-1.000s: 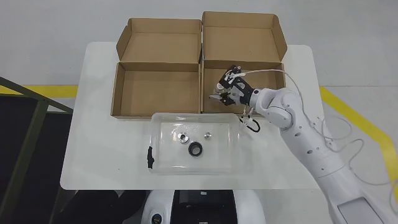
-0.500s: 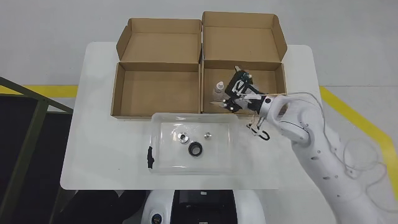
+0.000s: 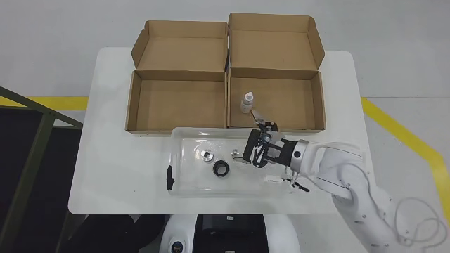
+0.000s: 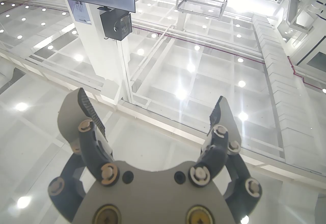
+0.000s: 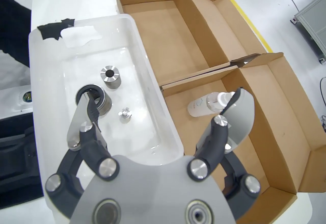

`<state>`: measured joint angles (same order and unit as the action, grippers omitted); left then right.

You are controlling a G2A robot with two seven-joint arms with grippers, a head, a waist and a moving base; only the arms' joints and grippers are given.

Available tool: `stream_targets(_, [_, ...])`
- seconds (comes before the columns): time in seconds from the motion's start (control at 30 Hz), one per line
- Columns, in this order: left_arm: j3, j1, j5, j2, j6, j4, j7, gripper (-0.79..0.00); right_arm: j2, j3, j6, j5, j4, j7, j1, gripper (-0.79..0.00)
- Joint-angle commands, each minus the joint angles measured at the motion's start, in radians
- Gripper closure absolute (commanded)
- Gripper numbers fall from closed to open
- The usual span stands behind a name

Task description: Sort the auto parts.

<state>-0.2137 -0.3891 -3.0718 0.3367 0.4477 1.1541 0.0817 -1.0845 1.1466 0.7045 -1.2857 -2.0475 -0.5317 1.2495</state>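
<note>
The right hand (image 5: 163, 97) hangs wide open and empty over the clear bin (image 5: 150, 69). Inside, the ringed bearing (image 5: 103, 100), slotted cylinder (image 5: 110, 77) and winged nut (image 5: 124, 115) look heavy, rigid and slick; pinch across their outer sides. Beyond, a bottle (image 5: 201, 106) lies in the right box (image 5: 267, 113).

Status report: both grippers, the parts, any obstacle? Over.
Left gripper open, holding nothing. Right gripper open above clear bin. Ring, cylinder, nut in bin; bottle in cardboard box. Obstacle: bin wall only.
</note>
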Motion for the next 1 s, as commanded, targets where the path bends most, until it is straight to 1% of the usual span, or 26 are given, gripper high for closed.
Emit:
stream_targets(0.0, [0.0, 0.0, 0.0, 0.0, 0.0, 0.0, 0.0, -0.785, 0.003, -0.009, 0.024, -0.026, -0.01, -0.004, 0.01, -0.785])
stream_targets(0.37, [0.0, 0.0, 0.0, 0.0, 0.0, 0.0, 0.0, -0.785, 0.011, -0.048, 0.086, -0.107, 0.001, -0.02, 0.037, -0.779])
stream_targets(0.4, [0.0, 0.0, 0.0, 0.0, 0.0, 0.0, 0.0, -0.785, 0.012, -0.051, 0.09, -0.107, 0.009, -0.025, 0.035, -0.733])
stream_targets(0.47, [0.0, 0.0, 0.0, 0.0, 0.0, 0.0, 0.0, -0.785, 0.012, -0.057, 0.095, -0.105, 0.023, -0.037, 0.028, -0.69])
stream_targets(0.53, [0.0, 0.0, 0.0, 0.0, 0.0, 0.0, 0.0, -0.785, 0.011, -0.064, 0.098, -0.099, 0.037, -0.052, 0.019, -0.668])
stream_targets(0.7, [0.0, 0.0, 0.0, 0.0, 0.0, 0.0, 0.0, -0.785, 0.007, -0.09, 0.104, -0.077, 0.084, -0.096, -0.016, -0.585])
stream_targets(0.8, [0.0, 0.0, 0.0, 0.0, 0.0, 0.0, 0.0, -0.785, 0.005, -0.107, 0.101, -0.068, 0.106, -0.125, -0.037, -0.545])
stream_targets(0.97, [0.0, 0.0, 0.0, 0.0, 0.0, 0.0, 0.0, -0.785, -0.002, -0.142, 0.099, -0.049, 0.132, -0.182, -0.076, -0.523])
